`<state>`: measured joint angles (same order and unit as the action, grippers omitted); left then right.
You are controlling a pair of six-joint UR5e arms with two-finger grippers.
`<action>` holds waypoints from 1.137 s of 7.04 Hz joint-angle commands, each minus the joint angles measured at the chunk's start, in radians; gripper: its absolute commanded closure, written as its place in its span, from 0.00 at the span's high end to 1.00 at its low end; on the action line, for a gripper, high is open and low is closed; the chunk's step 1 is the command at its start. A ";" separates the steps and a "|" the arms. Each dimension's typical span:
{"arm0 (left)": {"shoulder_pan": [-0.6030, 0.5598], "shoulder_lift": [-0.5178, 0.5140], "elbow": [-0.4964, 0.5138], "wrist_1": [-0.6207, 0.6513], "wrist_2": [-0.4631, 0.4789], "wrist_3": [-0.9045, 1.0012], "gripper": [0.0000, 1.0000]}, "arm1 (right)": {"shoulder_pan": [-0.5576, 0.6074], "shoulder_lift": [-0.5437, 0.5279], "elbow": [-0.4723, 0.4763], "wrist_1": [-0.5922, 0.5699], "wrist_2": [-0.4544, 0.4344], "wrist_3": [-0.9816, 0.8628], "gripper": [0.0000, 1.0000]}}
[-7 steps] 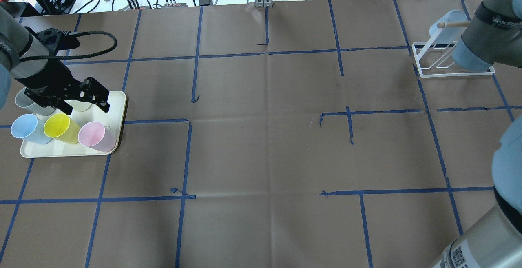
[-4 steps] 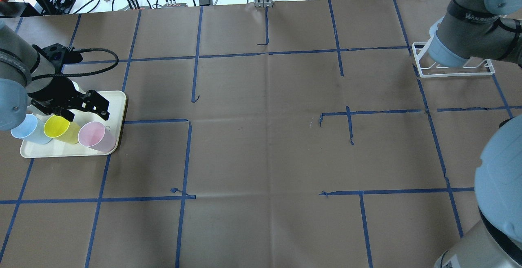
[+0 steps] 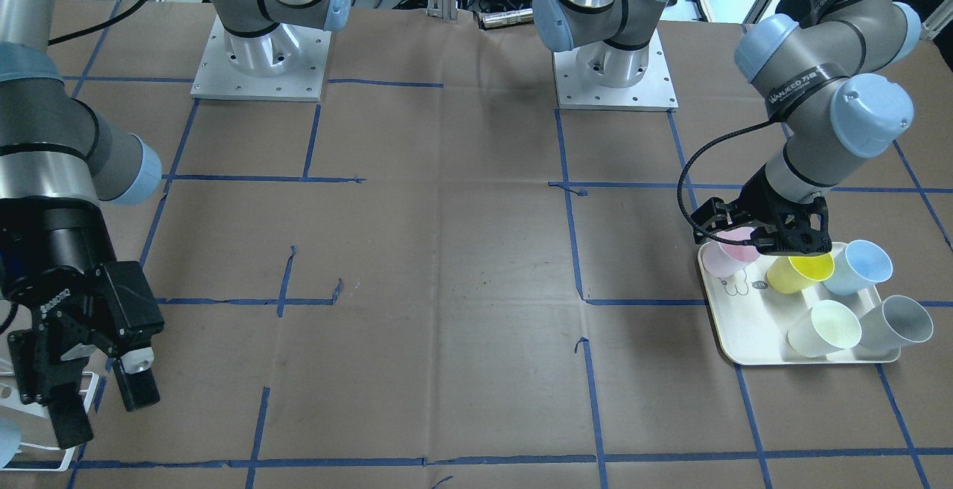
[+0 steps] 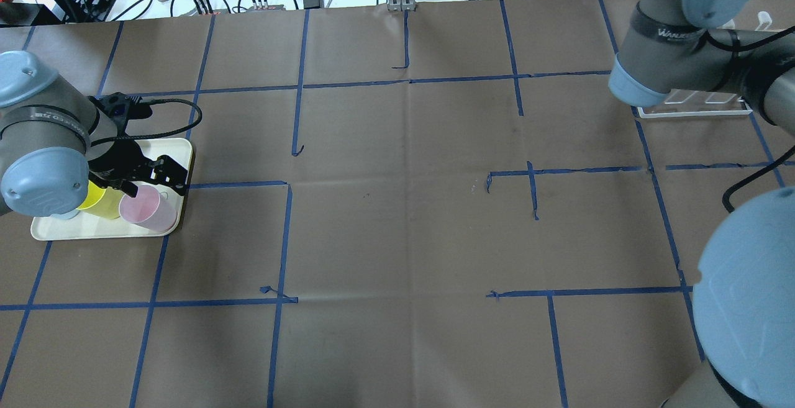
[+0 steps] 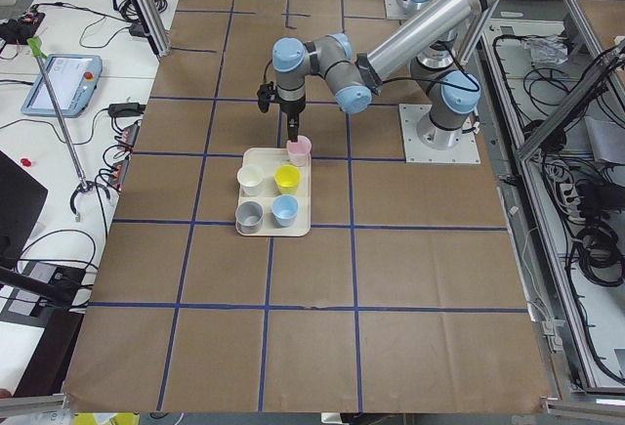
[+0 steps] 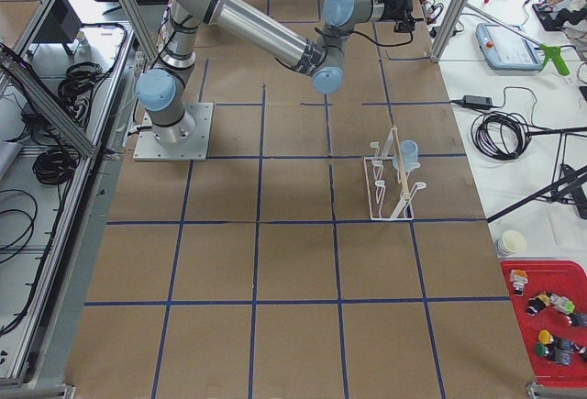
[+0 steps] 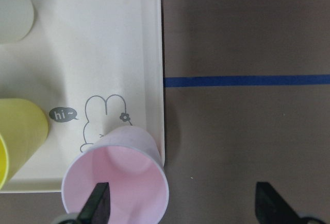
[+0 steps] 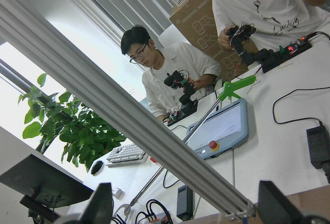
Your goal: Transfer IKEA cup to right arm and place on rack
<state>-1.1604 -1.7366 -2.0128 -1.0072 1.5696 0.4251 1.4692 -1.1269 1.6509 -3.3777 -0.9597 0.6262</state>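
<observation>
The right arm [image 4: 677, 41] reaches over the white rack [image 6: 390, 183] at the far right of the table. The right gripper [image 3: 100, 403] is spread wide and holds nothing. The left gripper [image 7: 183, 203] is spread wide too, low over the cream tray [image 7: 129, 44] at the left. One finger [image 7: 98, 203] is at the pink cup's [image 7: 124, 183] mouth, and the other is outside it. The pink cup stands on the tray's corner beside a yellow cup [image 7: 20, 131]. A blue cup [image 6: 409, 151] hangs on the rack.
</observation>
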 commanded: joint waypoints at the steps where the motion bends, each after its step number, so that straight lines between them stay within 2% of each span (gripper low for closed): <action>1: 0.001 -0.040 -0.012 0.012 0.001 0.003 0.98 | 0.135 0.006 0.004 -0.006 -0.013 0.111 1.00; 7: 0.004 -0.049 -0.014 0.012 0.061 -0.006 0.98 | 0.177 0.016 0.004 -0.005 0.001 0.247 1.00; 8: 0.004 -0.052 -0.014 0.012 0.061 -0.006 0.88 | 0.189 0.018 0.006 -0.006 -0.001 0.307 1.00</action>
<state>-1.1566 -1.7864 -2.0262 -0.9956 1.6287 0.4209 1.6451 -1.1108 1.6555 -3.3827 -0.9592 0.8860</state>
